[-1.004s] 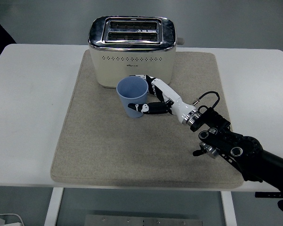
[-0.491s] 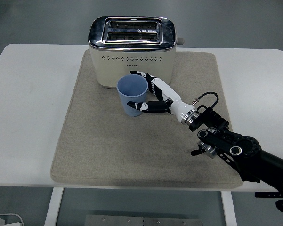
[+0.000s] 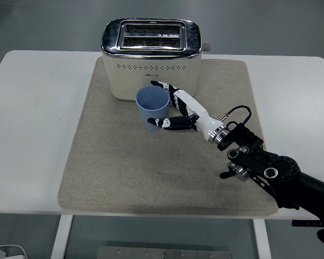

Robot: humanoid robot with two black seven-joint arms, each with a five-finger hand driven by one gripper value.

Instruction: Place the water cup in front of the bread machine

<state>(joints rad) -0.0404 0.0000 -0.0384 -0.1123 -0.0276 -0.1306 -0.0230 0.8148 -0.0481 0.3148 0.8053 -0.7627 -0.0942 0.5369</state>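
Right robot hand (image 3: 175, 108) clamped on blue water cup (image 3: 153, 108), upright before bread machine (image 3: 150, 56); front label illegible.

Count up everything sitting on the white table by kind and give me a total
Cup: 1, the blue cup on the mat, with the robot hand around it
Toaster: 1, the cream toaster behind the cup
Mat: 1, the beige mat under both
Total: 3
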